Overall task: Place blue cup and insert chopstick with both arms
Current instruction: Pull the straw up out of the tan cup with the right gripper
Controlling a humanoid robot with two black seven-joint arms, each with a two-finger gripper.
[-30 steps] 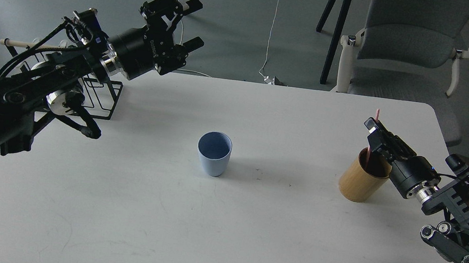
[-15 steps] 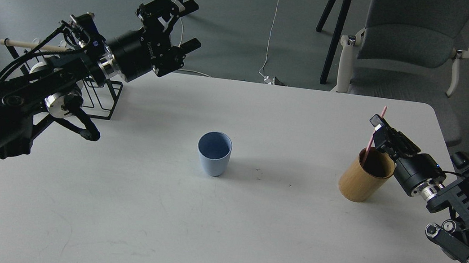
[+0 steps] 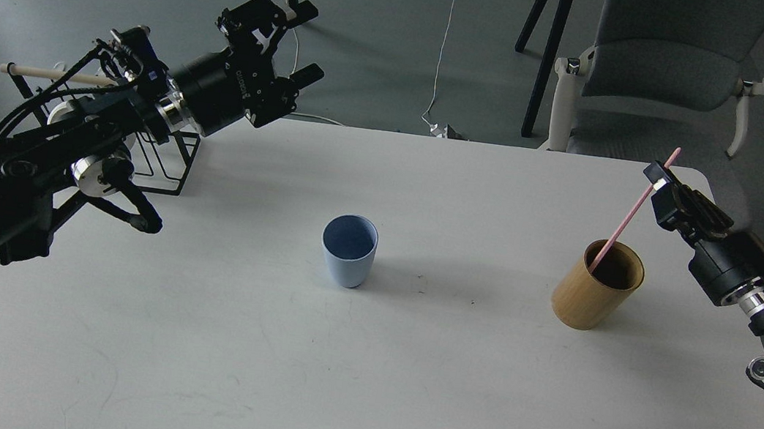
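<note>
Looking down at the white surface [image 3: 203,339] from the head cam, so here's the layout. Blue cup [image 3: 348,250] is standing upright pretty much dead center, mouth open to the camera, nothing in it and nothing touching it. Off to its right, well apart, there's a tan wooden holder [image 3: 597,284], also upright.

The right gripper [image 3: 661,182] sits up past the far right side of the holder, and its fingers are pinching the pink chopstick [image 3: 629,216] close to the top end, with just a short bit poking out above. The stick runs tilted, down and to the left from the gripper, and the lower end dips inside the rim of the wooden holder. How deep it goes I can't tell, the inside is dark.

The left gripper [image 3: 305,42] is way over at the far left corner, hovering above the surface edge, fingers spread wide apart and holding nothing. It's nowhere near the cup. Behind that arm there's a black wire rack [image 3: 167,164] sitting on the surface, mostly hidden by the arm.

Background has a grey office chair [image 3: 667,67] behind the far edge
</note>
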